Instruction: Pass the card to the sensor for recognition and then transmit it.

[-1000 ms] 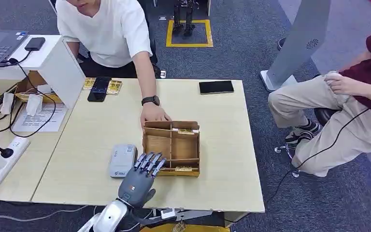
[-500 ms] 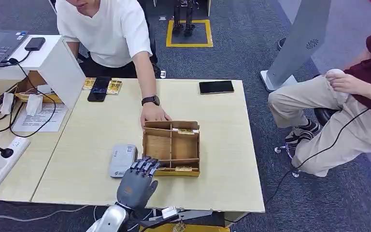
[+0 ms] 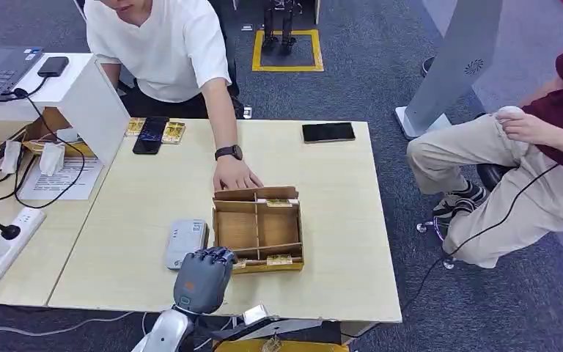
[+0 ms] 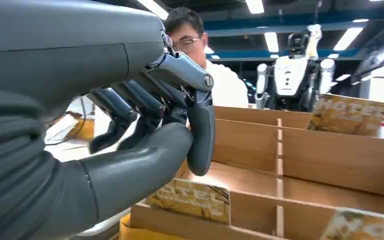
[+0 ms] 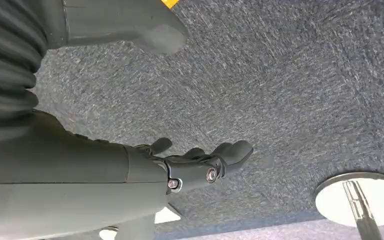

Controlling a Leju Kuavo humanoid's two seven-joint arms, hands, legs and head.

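A partitioned cardboard box point(image 3: 258, 220) sits mid-table with gold cards standing in its slots: one at the near left point(image 3: 240, 262), one at the near right point(image 3: 280, 259), one at the far side point(image 3: 282, 202). My left hand point(image 3: 201, 275) hovers at the box's near left corner, its fingers point(image 4: 200, 135) bent down over the near-left card point(image 4: 190, 199), the thumb point(image 4: 145, 160) just in front of it; nothing is held. The grey sensor point(image 3: 185, 243) lies left of the box. My right hand point(image 5: 200, 165) hangs over carpet, loosely curled and holding nothing.
A person in white rests a hand point(image 3: 236, 176) on the box's far left edge. Phones point(image 3: 328, 132) point(image 3: 149, 135) lie at the table's far side. A white stand point(image 3: 106, 110), cables and a power strip point(image 3: 0, 242) occupy the left. A seated person point(image 3: 528, 169) is on the right.
My left hand has risen slightly and its fingers went from stretched out to bent down over the near-left card. The box has shifted slightly left.
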